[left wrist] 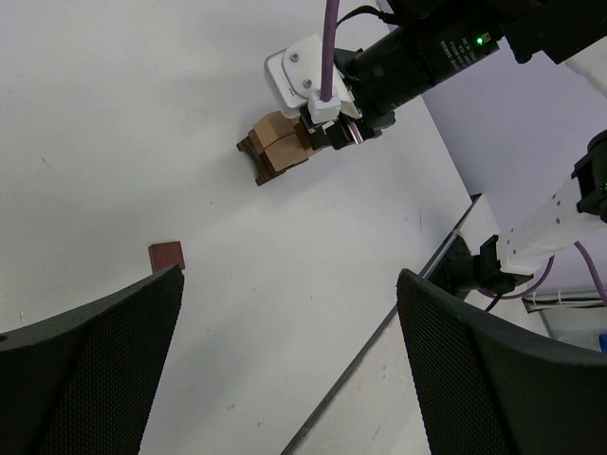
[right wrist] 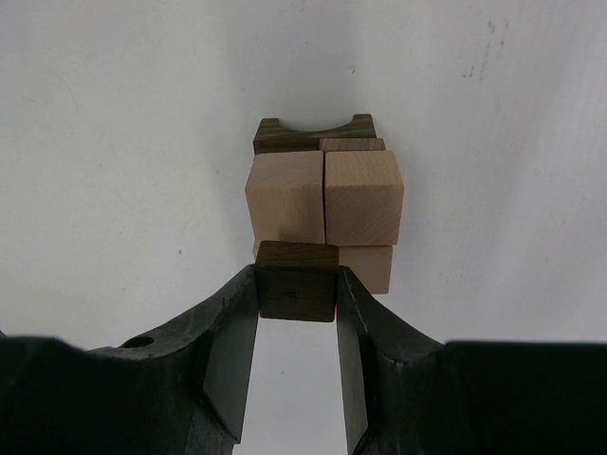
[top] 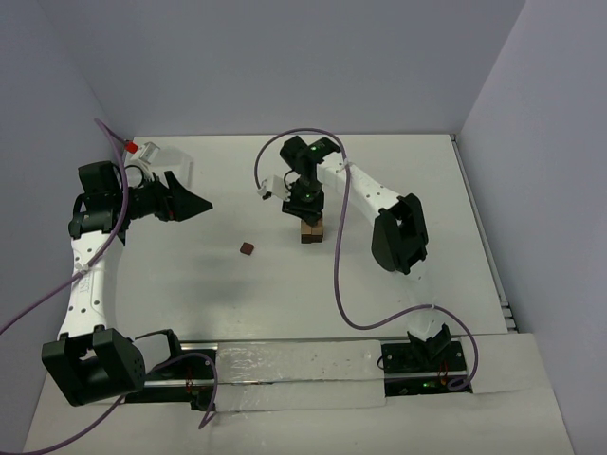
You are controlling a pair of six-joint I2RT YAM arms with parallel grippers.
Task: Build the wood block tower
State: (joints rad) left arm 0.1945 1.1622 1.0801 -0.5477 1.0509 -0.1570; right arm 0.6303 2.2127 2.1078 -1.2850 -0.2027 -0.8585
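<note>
The tower (top: 311,231) of tan and dark brown wood blocks stands mid-table; the right wrist view shows its two tan top cubes (right wrist: 324,197) side by side over darker pieces. My right gripper (right wrist: 297,284) is shut on a dark brown block (right wrist: 297,282), held right against the tower's near side; from above the same gripper (top: 305,201) hangs directly over the stack. One reddish-brown block (top: 248,248) lies loose to the left, also showing in the left wrist view. My left gripper (top: 190,203) hovers at the far left, open and empty.
The left arm's white camera mount with a red part sits at the back left corner. The right arm's purple cable (top: 337,284) loops across the table right of the tower. White walls enclose the table on three sides.
</note>
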